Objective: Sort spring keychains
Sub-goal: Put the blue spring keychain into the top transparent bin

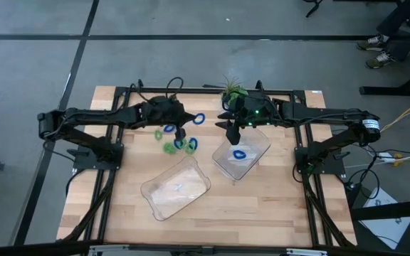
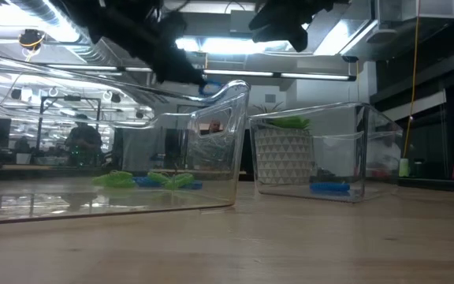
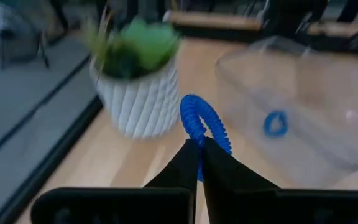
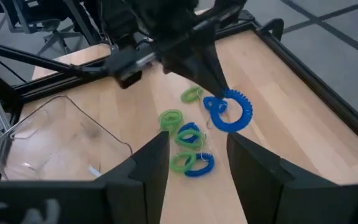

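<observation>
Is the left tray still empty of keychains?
Yes: the high view shows the left clear tray holding no keychain; one blue keychain lies in the right tray.

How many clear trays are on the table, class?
2. One clear tray lies near the table's front middle; the other clear tray sits to its right with a blue spring keychain inside.

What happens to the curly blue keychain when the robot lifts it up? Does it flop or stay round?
It probably stays mostly round: the blue keychain pinched in the left gripper keeps its loop shape in the air. It likely wobbles a little, being a springy coil. It looks light, since thin fingertips hold it by one edge alone.
</observation>
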Robot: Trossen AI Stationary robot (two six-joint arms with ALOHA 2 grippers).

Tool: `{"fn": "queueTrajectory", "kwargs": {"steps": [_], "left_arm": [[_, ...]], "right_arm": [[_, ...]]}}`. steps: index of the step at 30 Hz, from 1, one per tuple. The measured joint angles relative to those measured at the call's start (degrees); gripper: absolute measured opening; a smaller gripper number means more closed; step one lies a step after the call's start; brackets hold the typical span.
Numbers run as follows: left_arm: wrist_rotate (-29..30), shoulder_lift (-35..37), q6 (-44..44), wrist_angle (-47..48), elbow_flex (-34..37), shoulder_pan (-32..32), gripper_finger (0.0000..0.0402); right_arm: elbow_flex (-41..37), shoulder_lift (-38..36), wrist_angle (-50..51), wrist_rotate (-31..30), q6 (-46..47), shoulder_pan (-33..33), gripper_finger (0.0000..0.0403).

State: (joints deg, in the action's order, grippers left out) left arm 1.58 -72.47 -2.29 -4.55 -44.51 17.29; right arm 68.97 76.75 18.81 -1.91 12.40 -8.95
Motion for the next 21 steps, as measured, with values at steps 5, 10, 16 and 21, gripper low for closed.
{"fn": "queueTrajectory", "kwargs": {"steps": [5,10,16,21], "left_arm": [[-0.1,0.0,0.0,-8.0,0.0,-2.4,0.0003],[-0.2,0.0,0.0,-13.9,0.0,-3.9,0.0003],[-0.2,0.0,-0.1,-20.0,0.0,-5.2,0.0003],[-0.6,0.0,0.0,-20.6,0.0,-5.3,0.0003]], "right_arm": [[0.0,0.0,0.0,0.0,2.9,-0.4,0.0161],[0.0,0.0,0.0,0.0,5.9,-1.5,0.0161],[0.0,0.0,-0.9,1.7,8.5,-2.3,0.0161],[0.0,0.0,-3.0,4.5,8.7,-2.5,0.0161]]}}
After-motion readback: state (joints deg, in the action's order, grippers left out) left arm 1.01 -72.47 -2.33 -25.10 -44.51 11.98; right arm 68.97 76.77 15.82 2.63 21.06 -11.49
